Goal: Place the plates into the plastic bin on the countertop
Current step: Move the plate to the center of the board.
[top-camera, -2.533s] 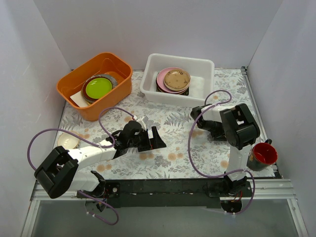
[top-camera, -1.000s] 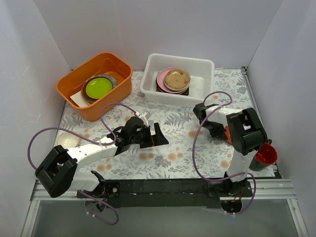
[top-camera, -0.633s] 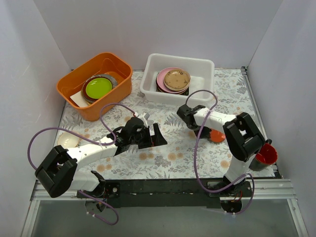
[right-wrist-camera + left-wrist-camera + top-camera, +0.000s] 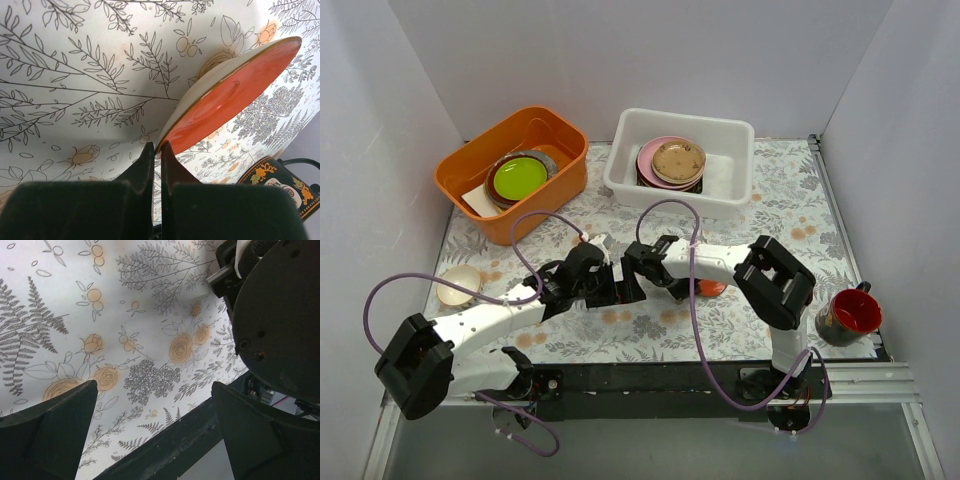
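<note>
Orange-red glossy plate (image 4: 235, 95), tilted, rim pinched in my right claw (image 4: 157, 148), arm reaching low leftward; left claw (image 4: 155, 432) spread above the fern-printed tabletop (image 4: 140, 300).

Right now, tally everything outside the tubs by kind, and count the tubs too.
Tubs: 2, the orange tub and the plastic bin.
Plates outside them: 1, the orange-red plate in the right gripper.
Bowls: 1, the cream bowl.
Cups: 1, the red cup.
Total: 5.
</note>
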`<state>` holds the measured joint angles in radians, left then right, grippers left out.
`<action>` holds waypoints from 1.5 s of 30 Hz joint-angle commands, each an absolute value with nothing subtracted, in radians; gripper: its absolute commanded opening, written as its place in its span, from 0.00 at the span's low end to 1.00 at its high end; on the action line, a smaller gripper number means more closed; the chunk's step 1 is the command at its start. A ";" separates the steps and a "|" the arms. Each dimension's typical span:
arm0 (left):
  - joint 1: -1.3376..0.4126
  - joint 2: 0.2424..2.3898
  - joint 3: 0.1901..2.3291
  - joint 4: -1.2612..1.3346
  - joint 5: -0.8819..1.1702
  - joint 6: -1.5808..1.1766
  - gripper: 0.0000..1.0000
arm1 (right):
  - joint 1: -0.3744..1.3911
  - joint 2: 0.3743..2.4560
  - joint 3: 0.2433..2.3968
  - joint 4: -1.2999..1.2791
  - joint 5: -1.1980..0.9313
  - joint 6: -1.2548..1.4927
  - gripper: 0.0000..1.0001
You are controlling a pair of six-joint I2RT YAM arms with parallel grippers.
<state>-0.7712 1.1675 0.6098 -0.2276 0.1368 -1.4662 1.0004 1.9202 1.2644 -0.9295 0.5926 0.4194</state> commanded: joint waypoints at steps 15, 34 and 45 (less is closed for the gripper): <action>-0.759 0.917 0.637 -0.411 -0.048 -1.445 0.98 | 1.075 1.960 1.322 -0.859 0.336 0.457 0.18; -0.759 0.894 0.623 -0.420 -0.049 -1.437 0.98 | 1.075 1.898 1.388 -0.893 0.370 0.457 0.63; -0.759 0.856 0.566 -0.361 -0.069 -1.439 0.98 | 0.993 1.660 1.306 -0.770 0.252 0.463 0.94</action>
<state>-0.7620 0.8806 0.5850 -0.3889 -0.0399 -1.4548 1.0435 1.8141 1.3563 -0.8635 0.3290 0.4522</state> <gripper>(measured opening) 0.982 0.882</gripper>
